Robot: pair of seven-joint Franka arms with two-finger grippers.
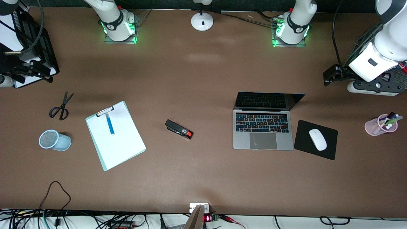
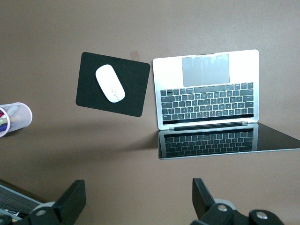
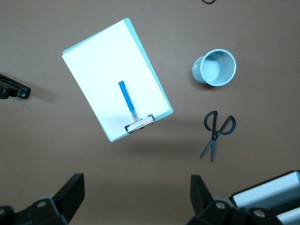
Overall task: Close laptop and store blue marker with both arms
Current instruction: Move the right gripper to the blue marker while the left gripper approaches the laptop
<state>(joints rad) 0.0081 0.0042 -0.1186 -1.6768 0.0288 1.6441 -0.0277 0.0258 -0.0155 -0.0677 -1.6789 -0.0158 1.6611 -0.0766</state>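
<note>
Brown and matte, the table [image 1: 203,79] is seen with nothing of the task yet begun: the laptop [image 1: 263,130] stands open toward the left arm's end of the surface, its lid raised and its keys glowing, with a white mouse [image 1: 317,139] on a black mouse pad [image 1: 327,149] just beside it and a pink marker cup [image 1: 378,126] near that end's edge. The blue marker [image 1: 110,123] lies on a white-sheeted clipboard [image 1: 120,144] toward the right arm's end, its upper end at the clip, apparently parked there until it can be stored; a pale blue mesh cup [image 1: 54,140], standing upright close by, is judged the likelier holder. Scissors [image 1: 61,108] and a black stapler [image 1: 178,129] rest apart. The left gripper [image 2: 138,206] is held high over the table by the laptop's lid, fingers spread and empty; the right gripper [image 3: 136,204] hangs likewise over the table by the clipboard's clip end, fingers spread, nothing pinched.
</note>
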